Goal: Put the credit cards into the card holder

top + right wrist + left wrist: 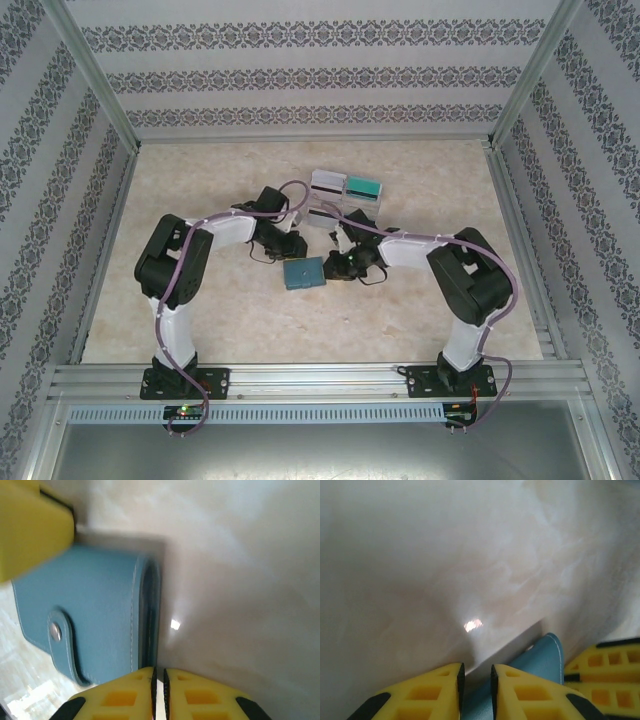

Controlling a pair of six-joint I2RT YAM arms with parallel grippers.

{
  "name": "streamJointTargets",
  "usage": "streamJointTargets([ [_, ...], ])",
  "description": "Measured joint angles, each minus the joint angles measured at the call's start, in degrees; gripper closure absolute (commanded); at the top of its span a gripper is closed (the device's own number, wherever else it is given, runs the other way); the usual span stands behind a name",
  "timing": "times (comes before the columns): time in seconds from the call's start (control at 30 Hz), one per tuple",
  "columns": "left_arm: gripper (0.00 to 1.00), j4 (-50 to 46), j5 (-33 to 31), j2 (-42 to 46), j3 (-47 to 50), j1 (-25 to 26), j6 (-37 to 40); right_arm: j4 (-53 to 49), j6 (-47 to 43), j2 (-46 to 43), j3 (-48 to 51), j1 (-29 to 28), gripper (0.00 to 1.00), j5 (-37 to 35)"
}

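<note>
1. The step in hand, as I judge it, is opening the card holder (303,272), each arm taking one side so the covers can part. It lies flat near the middle of the table (190,200). The credit cards (345,188) are laid out at its 1 o'clock, apart from it.
2. The left gripper (476,690) has its fingers drawn to a narrow gap with blue cover material between them, so it seems to pinch the holder's edge.
3. The right gripper (159,690) is closed to a bare slit just where the holder's dark-seamed edge runs in. It looks to be beside the edge, with bare table showing in the gap.
4. To do it well, each gripper should hold one layer only and pull apart gently and low. The snap tab (56,630) looks pressed down and may resist.
5. From above, both arms fold inward with elbows out. The left wrist comes in at the holder's 11 o'clock and the right at its 3 o'clock, both pitched down towards the table.
</note>
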State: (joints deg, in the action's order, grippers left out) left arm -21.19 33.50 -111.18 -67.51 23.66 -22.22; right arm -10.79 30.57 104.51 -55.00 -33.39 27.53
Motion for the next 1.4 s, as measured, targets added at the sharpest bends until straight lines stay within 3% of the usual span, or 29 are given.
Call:
streamJointTargets([
  [0.37,0.77,-2.03,-3.26,10.12,11.8,-1.36,-0.7,1.09,-0.44,5.49,-10.71,-0.57,0.82,0.83],
  [0.67,0.77,-2.1,-3.54,10.27,11.63,-4.17,-2.01,-9.75,-4.61,-8.17,-3.43,-6.69,0.82,2.45],
  [0.9,0.79,-1.38,-3.56,11.13,13.29,-4.22,-2.21,-10.34,-4.15,-2.54,-2.1,-9.79,0.82,4.09],
  [1.2,0.8,-0.37,-3.58,15.85,19.3,-4.28,-3.56,-7.13,-2.56,4.55,-6.86,-4.87,0.83,4.48],
  [1.4,0.8,1.16,-3.5,16.13,20.04,-4.28,-5.66,-4.13,-1.81,10.03,-15.67,-1.14,0.82,3.41],
])
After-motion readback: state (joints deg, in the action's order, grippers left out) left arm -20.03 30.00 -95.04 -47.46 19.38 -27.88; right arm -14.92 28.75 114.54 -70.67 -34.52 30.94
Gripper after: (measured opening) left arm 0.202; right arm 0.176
